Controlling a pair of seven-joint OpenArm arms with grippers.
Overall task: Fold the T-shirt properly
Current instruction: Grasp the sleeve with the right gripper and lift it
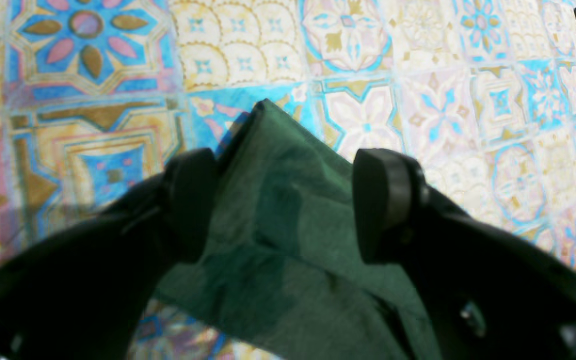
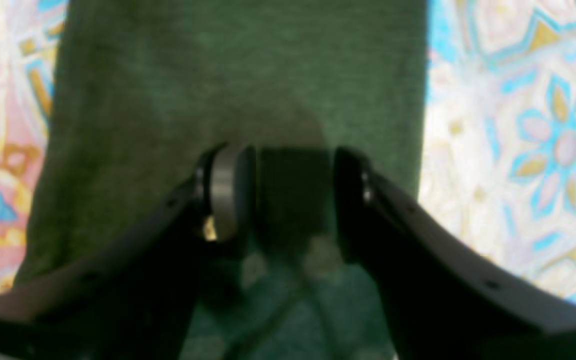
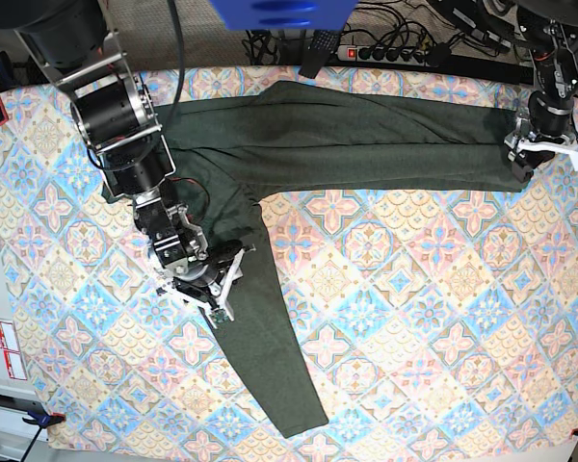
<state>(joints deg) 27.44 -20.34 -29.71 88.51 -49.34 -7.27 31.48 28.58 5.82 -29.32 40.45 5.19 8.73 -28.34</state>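
A dark olive-green long-sleeved T-shirt (image 3: 347, 140) lies flat on a table covered by a patterned tile-print cloth (image 3: 443, 318). Its body stretches along the far edge, from the far-left area to the far-right corner. One sleeve runs diagonally from the body toward the near edge, ending near the middle. The right gripper (image 3: 222, 279) sits low over this sleeve close to the body, fingers (image 2: 228, 190) apart, with a fold of fabric between them; whether they grasp it cannot be told. The left gripper (image 3: 535, 154) is at the shirt's far-right end, fingers (image 1: 383, 200) spread wide and released, a corner of fabric lying loose below them.
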